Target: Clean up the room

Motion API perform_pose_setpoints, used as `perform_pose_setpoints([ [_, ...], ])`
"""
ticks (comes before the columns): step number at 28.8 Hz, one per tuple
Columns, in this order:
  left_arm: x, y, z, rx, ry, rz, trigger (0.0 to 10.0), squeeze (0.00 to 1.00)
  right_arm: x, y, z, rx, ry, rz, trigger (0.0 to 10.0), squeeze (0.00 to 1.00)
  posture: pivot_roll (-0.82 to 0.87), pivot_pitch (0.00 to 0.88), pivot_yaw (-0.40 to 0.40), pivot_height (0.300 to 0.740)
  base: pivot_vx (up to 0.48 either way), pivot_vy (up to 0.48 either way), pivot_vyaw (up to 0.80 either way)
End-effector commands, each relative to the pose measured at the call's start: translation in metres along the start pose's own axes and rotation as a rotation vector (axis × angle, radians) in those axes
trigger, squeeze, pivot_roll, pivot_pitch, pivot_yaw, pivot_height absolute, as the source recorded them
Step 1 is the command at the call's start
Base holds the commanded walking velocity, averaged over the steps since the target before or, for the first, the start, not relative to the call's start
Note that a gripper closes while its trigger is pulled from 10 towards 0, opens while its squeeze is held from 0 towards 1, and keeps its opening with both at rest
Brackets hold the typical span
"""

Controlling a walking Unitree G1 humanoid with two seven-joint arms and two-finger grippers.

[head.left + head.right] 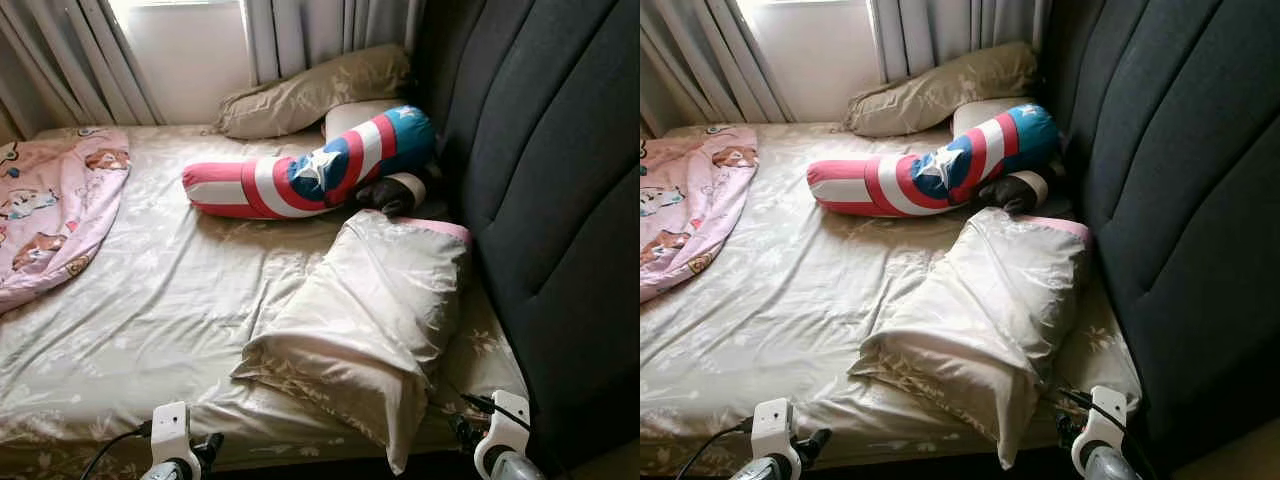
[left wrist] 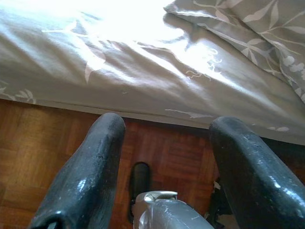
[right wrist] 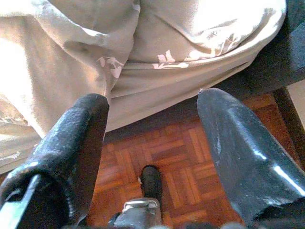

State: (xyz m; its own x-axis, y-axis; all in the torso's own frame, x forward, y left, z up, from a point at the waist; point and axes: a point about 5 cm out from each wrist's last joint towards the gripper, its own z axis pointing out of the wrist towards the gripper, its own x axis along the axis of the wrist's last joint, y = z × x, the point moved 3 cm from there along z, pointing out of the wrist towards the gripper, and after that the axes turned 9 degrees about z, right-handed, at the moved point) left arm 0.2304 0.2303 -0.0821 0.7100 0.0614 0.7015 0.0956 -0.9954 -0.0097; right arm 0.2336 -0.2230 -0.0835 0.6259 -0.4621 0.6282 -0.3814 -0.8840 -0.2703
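Upper left of the frame: pink blanket (image 1: pixel 50 210) draped over the bed (image 1: pixel 150 330); upper centre: striped red, white and blue bolster (image 1: pixel 310 165) below a beige pillow (image 1: pixel 310 90); centre right: large beige floral pillow (image 1: pixel 365 320) tilted beside the dark headboard (image 1: pixel 550 200). Lower left corner: left pincer (image 2: pixel 164 157), fingers spread, empty, above parquet floor (image 2: pixel 43 152) at the mattress edge. Lower right: right pincer (image 3: pixel 150 152), likewise open and empty.

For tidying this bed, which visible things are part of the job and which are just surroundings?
Part of the job:
- beige pillow, lying askew and overhanging the bed's near edge
- striped bolster
- pink blanket, bunched at the far left
- second pillow by the curtains

Surroundings:
- dark headboard
- curtains
- wooden floor
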Motion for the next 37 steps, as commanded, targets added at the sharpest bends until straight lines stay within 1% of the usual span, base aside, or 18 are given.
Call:
perform_pose_setpoints([
  [1,-0.0055,-0.0023,-0.0011,0.007,-0.025,-0.003,10.0,0.00,0.0016,-0.0002,0.0001,0.005,0.004,-0.018,10.0,0.00,0.09,0.000,-0.003,0.740,0.000,0.000,0.00],
  [2,-0.0055,-0.0024,-0.0011,0.008,-0.026,-0.003,10.0,0.00,0.0019,-0.0005,0.0001,0.009,0.003,-0.030,10.0,0.00,0.09,0.000,-0.003,0.740,0.000,0.000,0.00],
  [5,-0.0056,-0.0024,-0.0011,0.008,-0.027,0.000,10.0,0.00,0.0025,-0.0031,0.0002,0.037,0.003,-0.042,10.0,0.00,0.09,0.000,-0.006,0.740,0.091,0.000,0.80],
  [7,-0.0057,-0.0025,-0.0011,0.008,-0.028,0.001,10.0,0.00,0.0020,-0.0032,0.0002,0.038,0.001,-0.028,10.0,0.00,0.09,0.000,-0.006,0.740,0.306,0.000,0.80],
  [10,-0.0056,-0.0024,-0.0011,0.009,-0.027,0.001,10.0,0.00,0.0022,-0.0040,0.0002,0.048,0.001,-0.031,10.0,0.00,0.09,0.000,-0.006,0.740,0.356,0.000,0.00],
  [13,-0.0056,-0.0024,-0.0011,0.009,-0.027,0.000,10.0,0.00,0.0017,-0.0035,0.0001,0.041,0.003,-0.007,10.0,0.00,0.09,0.000,-0.006,0.740,0.374,0.000,0.00],
  [21,-0.0058,-0.0022,-0.0011,0.009,-0.026,0.000,10.0,0.00,0.0012,-0.0030,0.0000,0.041,-0.001,-0.012,10.0,0.00,0.09,0.000,-0.008,0.740,0.386,0.000,0.00],
  [34,-0.0054,-0.0021,-0.0012,0.003,-0.023,0.000,10.0,0.00,0.0016,-0.0039,-0.0001,0.048,0.011,0.017,10.0,0.00,0.09,0.000,-0.007,0.740,0.000,0.000,0.00],
  [37,-0.0032,-0.0011,-0.0011,-0.010,-0.004,-0.002,10.0,0.00,0.0022,-0.0048,-0.0001,0.054,0.019,0.034,10.0,0.00,0.09,0.000,-0.007,0.740,0.000,0.000,0.00],
])
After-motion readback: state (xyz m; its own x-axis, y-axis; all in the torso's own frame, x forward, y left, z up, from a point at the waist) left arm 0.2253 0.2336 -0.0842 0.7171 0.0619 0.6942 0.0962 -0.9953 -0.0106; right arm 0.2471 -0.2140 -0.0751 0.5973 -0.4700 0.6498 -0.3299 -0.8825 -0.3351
